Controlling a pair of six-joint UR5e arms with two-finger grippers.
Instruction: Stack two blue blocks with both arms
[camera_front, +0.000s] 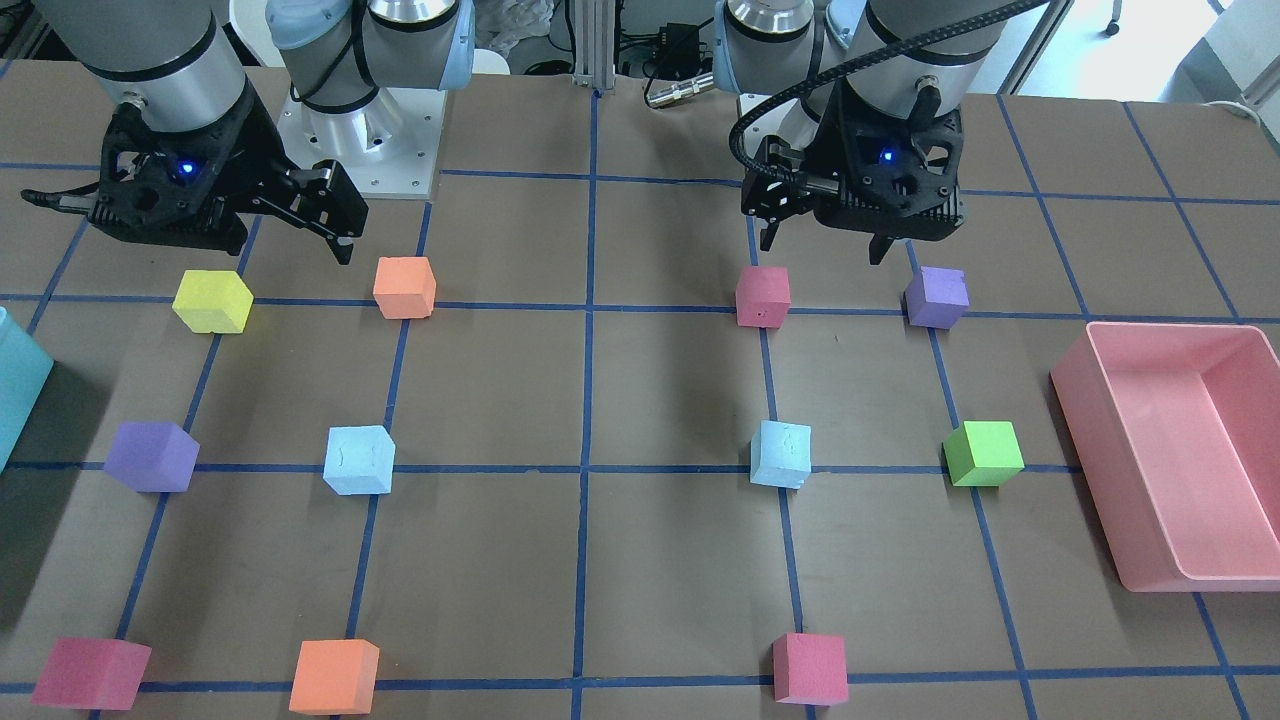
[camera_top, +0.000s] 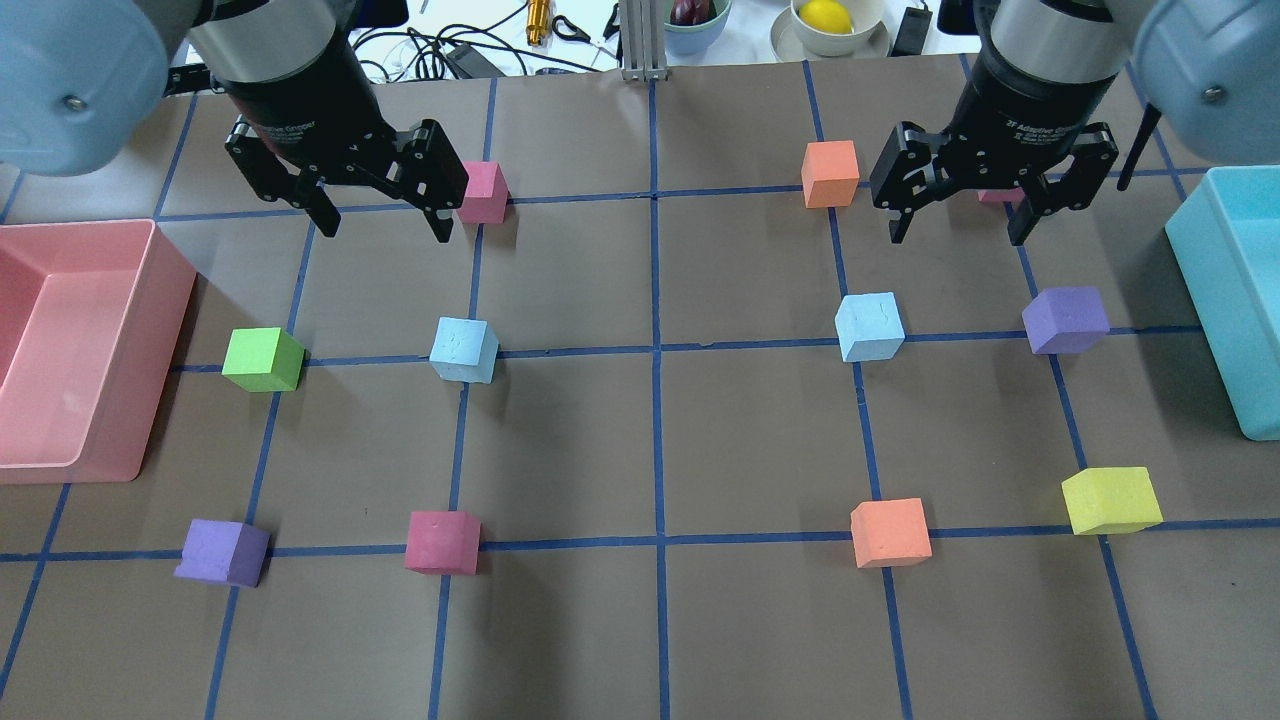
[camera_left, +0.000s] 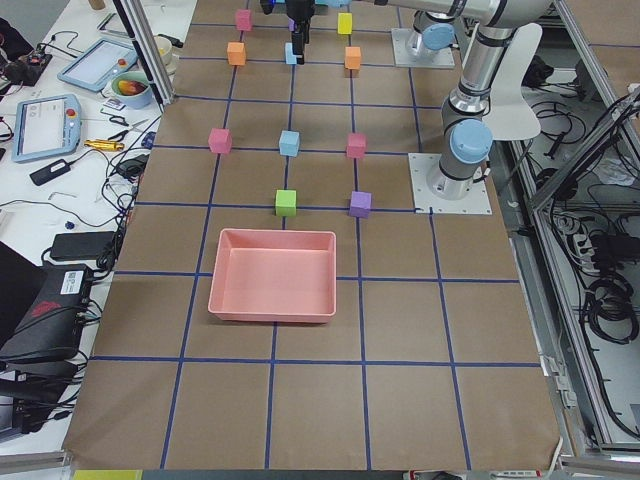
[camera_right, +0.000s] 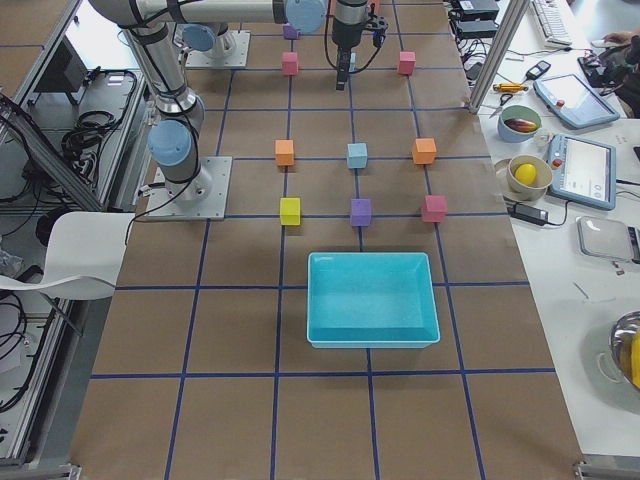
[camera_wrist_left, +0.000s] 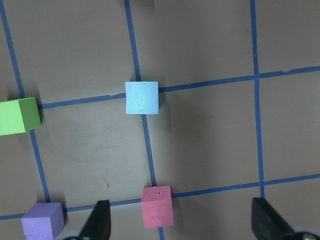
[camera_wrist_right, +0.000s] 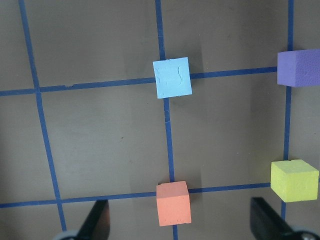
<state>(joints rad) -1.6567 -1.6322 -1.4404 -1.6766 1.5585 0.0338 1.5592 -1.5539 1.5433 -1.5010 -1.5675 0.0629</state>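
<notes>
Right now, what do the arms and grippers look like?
The left arm and right arm are silver-grey tubes with light blue joint caps. The left gripper and right gripper are black, two-finger, each with a blue light. A black ribbed cable loops beside the left one.

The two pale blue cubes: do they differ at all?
The left blue block sits on the robot's left side, with a green cube beside it; the right blue block sits on the robot's right side, beside a purple cube. The right one's top shows two curved dents; the left one's marks are fainter. Both look the same size and sit on tape crossings.
</notes>
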